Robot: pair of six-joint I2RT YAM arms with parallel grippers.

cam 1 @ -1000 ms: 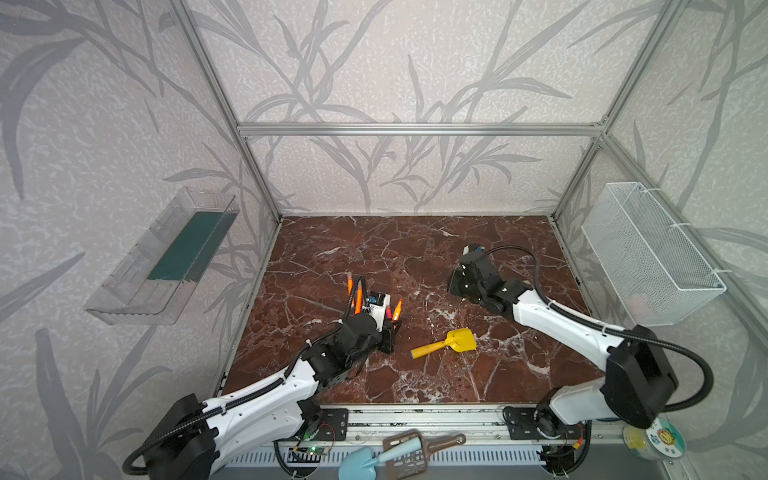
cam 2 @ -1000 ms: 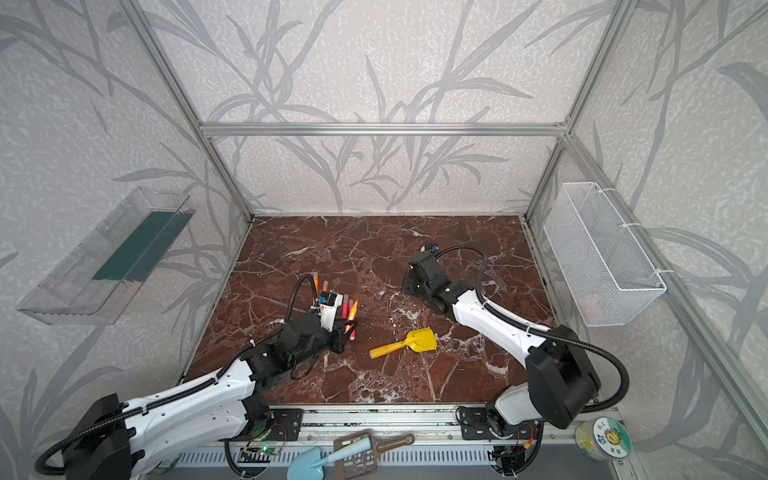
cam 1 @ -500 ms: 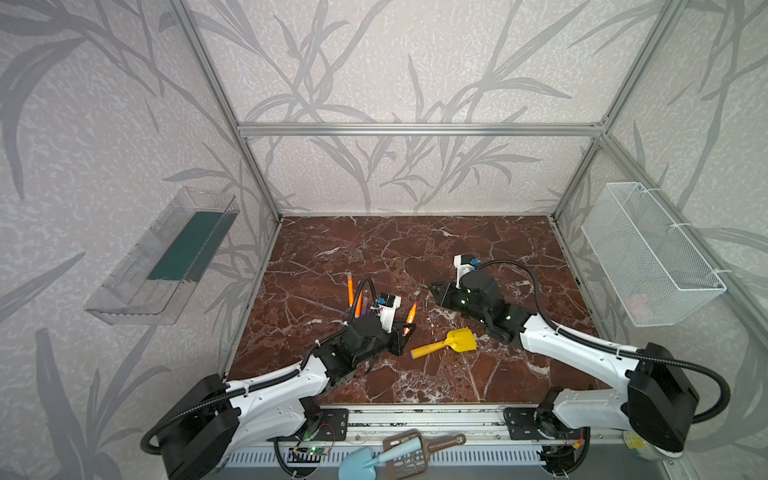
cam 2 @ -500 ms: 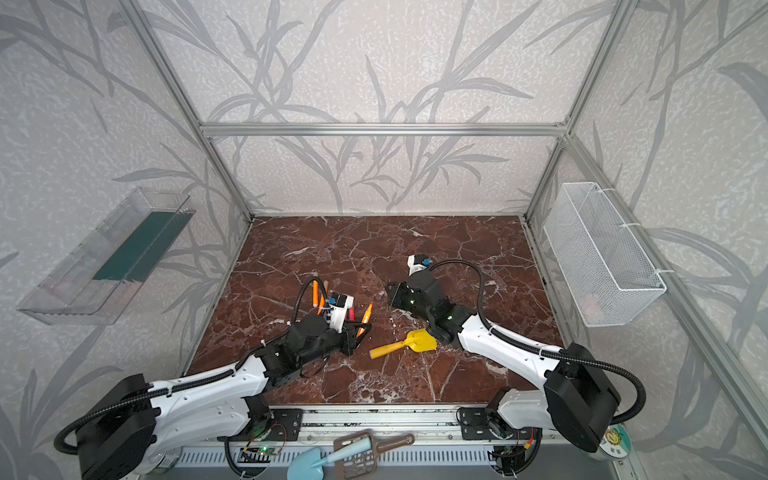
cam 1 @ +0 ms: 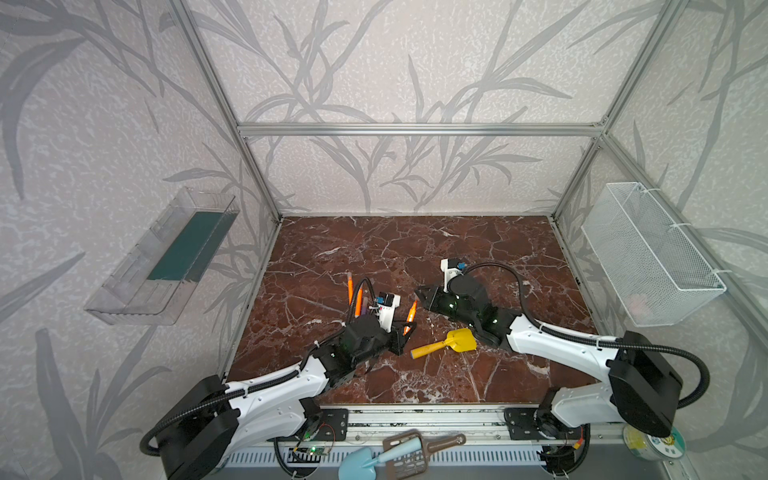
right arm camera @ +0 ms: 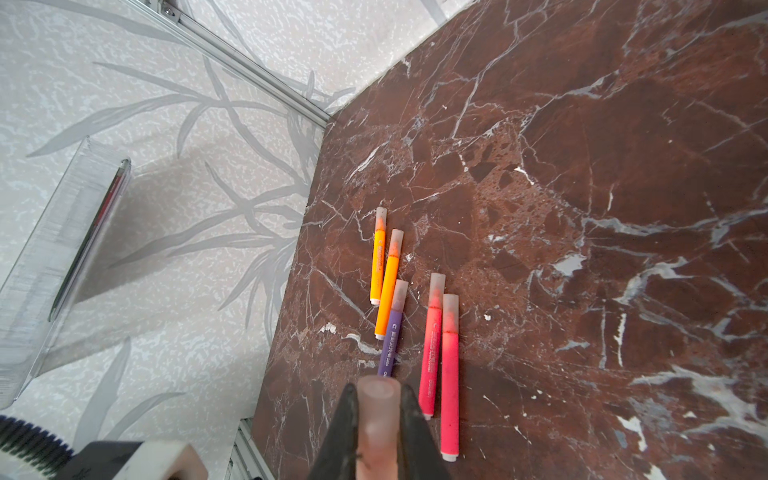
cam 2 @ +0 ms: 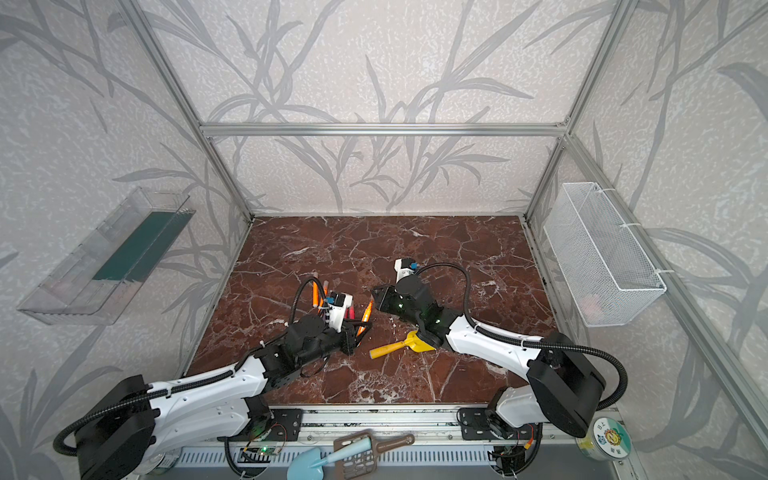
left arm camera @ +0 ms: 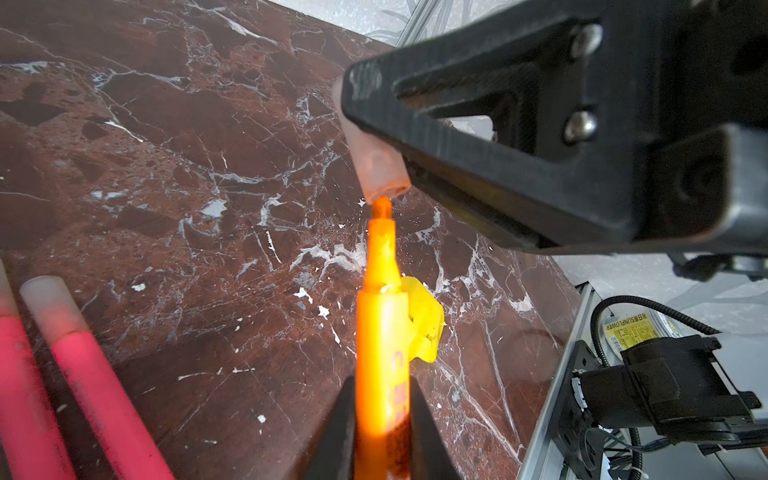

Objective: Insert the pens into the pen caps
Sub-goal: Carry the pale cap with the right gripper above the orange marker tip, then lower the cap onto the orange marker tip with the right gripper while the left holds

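Orange pen, clamped low on its barrel by my left claw, pointed its bare tip at the open mouth of a cap. Tip and mouth stood just apart or barely touching; I could not tell which. My right claw was closed on that cap, a pale pinkish tube gripped across its sides, its open end clear of the fingers.

In both top views the two claws met over the marble table, left of its middle, and the held pen tilted toward the right claw.

Five more pens lay flat on the table behind my left wrist, partly hidden by it in the top views. Each was already capped: two orange close together, the purple pen beside them, and two pink-red side by side, all roughly parallel.

A yellow shovel lay on the table nearer the front, between my arms, its blade just beside the right one.
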